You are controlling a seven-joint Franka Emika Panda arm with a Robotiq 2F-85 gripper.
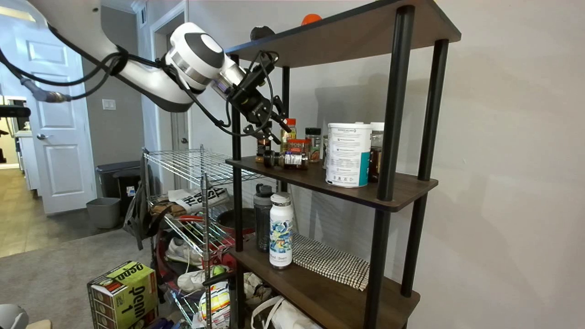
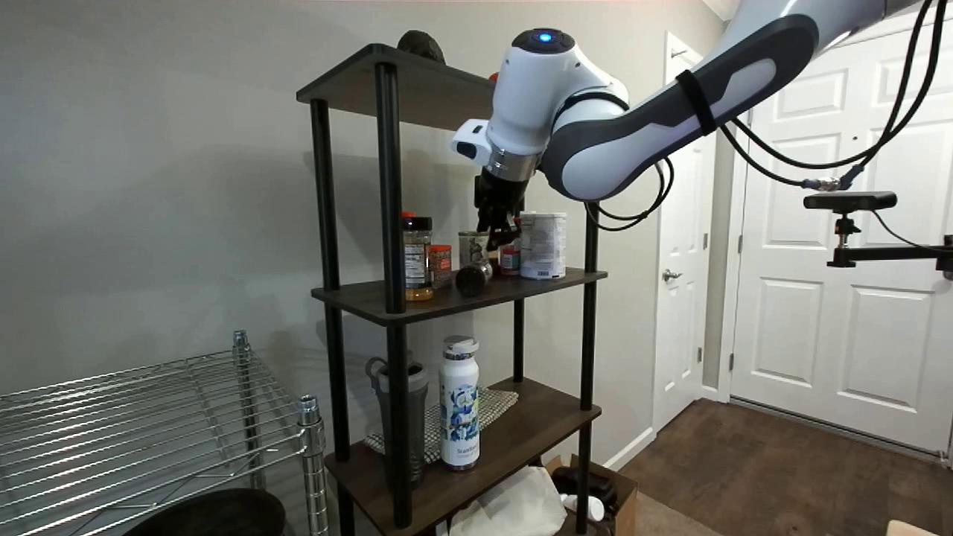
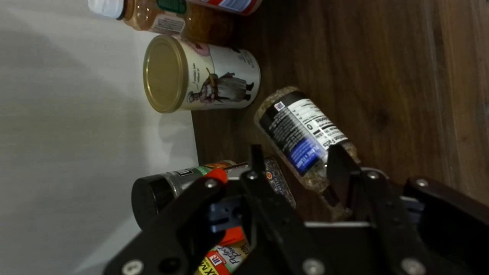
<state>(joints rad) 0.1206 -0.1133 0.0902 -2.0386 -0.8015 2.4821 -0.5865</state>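
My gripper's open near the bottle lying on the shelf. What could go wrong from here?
The bottle lies on its side, close to the front edge of the shelf in both exterior views, so a nudge might roll it off. The open gripper looks close to the standing red-lidded jar in an exterior view, so lowering could knock it. The top shelf is above the gripper, so a straight lift might hit it.

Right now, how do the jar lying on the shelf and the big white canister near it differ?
Pose: the spice jar lies on its side; the canister stands upright.
Size: the jar is clearly smaller and slimmer than the canister.
Look: the jar is see-through with a dark cap; the canister is mostly white with a teal patch.
Both rest on the same dark brown shelf and bear printed text.
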